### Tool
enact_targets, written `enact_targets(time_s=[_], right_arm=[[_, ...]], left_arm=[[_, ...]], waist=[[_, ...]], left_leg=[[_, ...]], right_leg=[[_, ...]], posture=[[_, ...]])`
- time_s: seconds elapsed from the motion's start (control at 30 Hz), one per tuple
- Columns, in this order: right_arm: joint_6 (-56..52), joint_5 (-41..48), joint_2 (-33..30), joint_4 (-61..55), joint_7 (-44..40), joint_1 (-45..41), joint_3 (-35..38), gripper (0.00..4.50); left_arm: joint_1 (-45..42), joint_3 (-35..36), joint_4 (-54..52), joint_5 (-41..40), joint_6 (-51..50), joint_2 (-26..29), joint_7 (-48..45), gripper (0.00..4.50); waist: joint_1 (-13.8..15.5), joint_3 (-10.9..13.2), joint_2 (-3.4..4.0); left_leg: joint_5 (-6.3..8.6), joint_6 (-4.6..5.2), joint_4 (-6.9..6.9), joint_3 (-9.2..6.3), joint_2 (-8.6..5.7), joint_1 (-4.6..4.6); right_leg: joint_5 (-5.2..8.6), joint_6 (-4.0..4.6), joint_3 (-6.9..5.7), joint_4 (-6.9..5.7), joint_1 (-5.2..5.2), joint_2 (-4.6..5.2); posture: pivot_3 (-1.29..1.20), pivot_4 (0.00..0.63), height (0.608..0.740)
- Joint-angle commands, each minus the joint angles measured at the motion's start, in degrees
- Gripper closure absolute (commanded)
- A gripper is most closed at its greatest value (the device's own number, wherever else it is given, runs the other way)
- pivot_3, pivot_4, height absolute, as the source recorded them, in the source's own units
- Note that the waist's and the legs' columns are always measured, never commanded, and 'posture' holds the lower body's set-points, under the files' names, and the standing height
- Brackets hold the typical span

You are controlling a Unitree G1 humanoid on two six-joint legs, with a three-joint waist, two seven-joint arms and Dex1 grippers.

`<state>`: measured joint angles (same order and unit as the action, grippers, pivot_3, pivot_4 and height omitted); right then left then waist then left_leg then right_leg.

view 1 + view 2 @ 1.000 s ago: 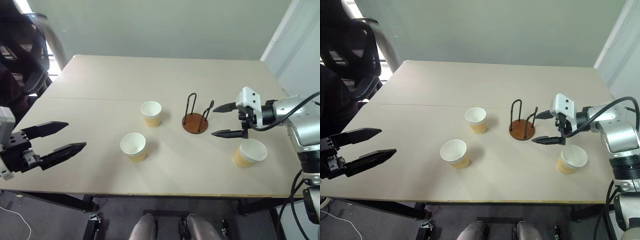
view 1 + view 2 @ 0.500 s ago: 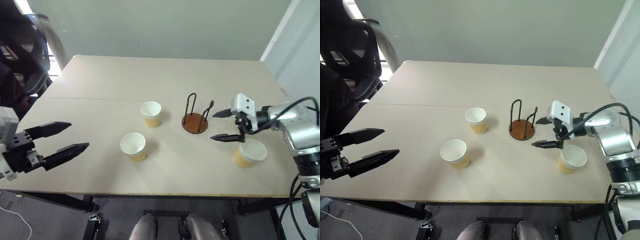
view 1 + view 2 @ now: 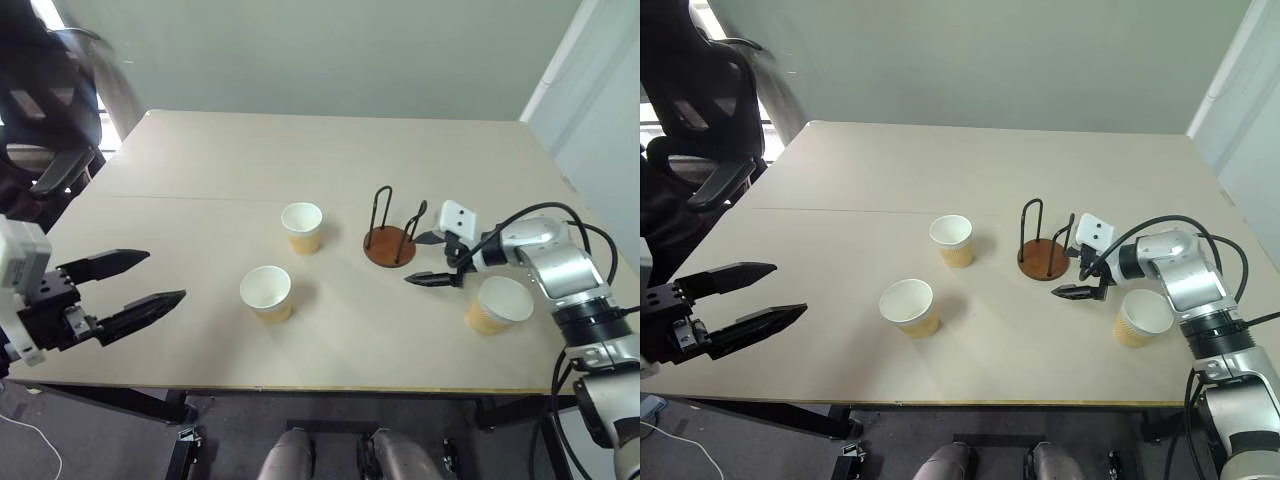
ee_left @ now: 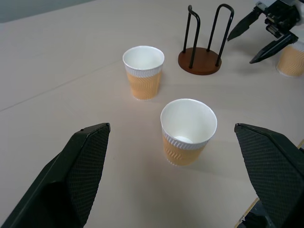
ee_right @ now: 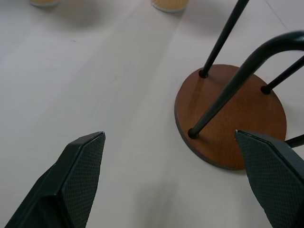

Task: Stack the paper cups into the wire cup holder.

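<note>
Presently, step: approach; no paper cups stacked.
Right gripper point(image 3: 424, 259): jaws apart, empty, beside wire cup holder point(image 3: 390, 244).
Left gripper point(image 3: 140, 284): spread, empty.
Next: grasp wire cup holder.

The three paper cups point(image 3: 302, 227) point(image 3: 267, 293) point(image 3: 498, 305) are tan-yellow outside with a fine ribbed pattern; interiors and rolled rims are white. The wire cup holder point(image 3: 391, 243) has a reddish-brown disc base and black wire loops. The table point(image 3: 300, 160) is plain pale beige (one thin seam line crosses it from left to right). The left gripper point(image 3: 128, 283) has black fingers with a fine cross-hatched texture on the inner pads. The right gripper point(image 3: 426, 259) has black fingers and a white housing behind them.
</note>
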<state>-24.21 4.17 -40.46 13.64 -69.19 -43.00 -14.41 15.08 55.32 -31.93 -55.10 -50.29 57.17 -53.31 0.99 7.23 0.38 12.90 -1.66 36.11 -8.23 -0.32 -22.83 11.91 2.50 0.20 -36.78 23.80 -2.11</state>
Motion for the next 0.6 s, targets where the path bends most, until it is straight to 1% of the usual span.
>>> enact_targets(time_s=[0.03,0.23,0.4,0.57,0.6], right_arm=[[1.11,-1.34,1.08,2.04,1.32,-2.74,-0.08,0.01],[1.60,-2.61,4.19,4.99,2.68,-4.30,-0.56,0.01],[1.97,-2.83,5.22,5.51,2.71,-4.66,-0.53,0.01],[2.81,-3.71,7.13,7.26,4.65,-5.65,-0.32,0.01],[2.87,-3.88,7.35,7.62,4.94,-5.77,-0.24,0.18]], left_arm=[[0.58,2.79,-1.62,-0.86,-0.10,-0.37,0.37,0.00],[1.63,3.54,-2.57,-1.12,-0.16,-0.98,0.98,0.00],[2.54,4.15,-3.05,-1.53,-0.04,-1.26,1.47,0.00],[2.92,4.07,-3.20,-1.66,0.16,-1.38,1.74,0.00],[2.97,4.03,-3.21,-1.64,0.19,-1.41,1.77,0.00]], waist=[[0.00,0.00,0.00],[0.00,0.00,0.00],[0.09,0.00,0.00],[0.06,0.00,0.00],[0.06,0.00,0.01]], left_leg=[[0.00,-0.01,0.00,0.00,0.00,0.00],[0.03,-0.04,0.00,-0.01,0.02,0.01],[0.08,-0.07,0.00,-0.01,0.02,0.00],[0.11,-0.12,0.00,-0.02,0.02,0.01],[0.11,-0.12,0.00,-0.02,0.03,0.02]], right_leg=[[0.00,0.00,0.00,0.00,0.00,0.00],[-0.02,0.03,0.00,-0.01,0.01,0.00],[-0.04,0.06,0.00,-0.01,0.02,0.00],[-0.06,0.10,-0.01,-0.02,0.02,0.00],[-0.06,0.11,-0.01,-0.03,0.02,0.00]], posture=[[0.00,0.150,0.740],[0.00,0.150,0.740],[0.00,0.150,0.740],[0.00,0.150,0.740],[0.00,0.150,0.740]])
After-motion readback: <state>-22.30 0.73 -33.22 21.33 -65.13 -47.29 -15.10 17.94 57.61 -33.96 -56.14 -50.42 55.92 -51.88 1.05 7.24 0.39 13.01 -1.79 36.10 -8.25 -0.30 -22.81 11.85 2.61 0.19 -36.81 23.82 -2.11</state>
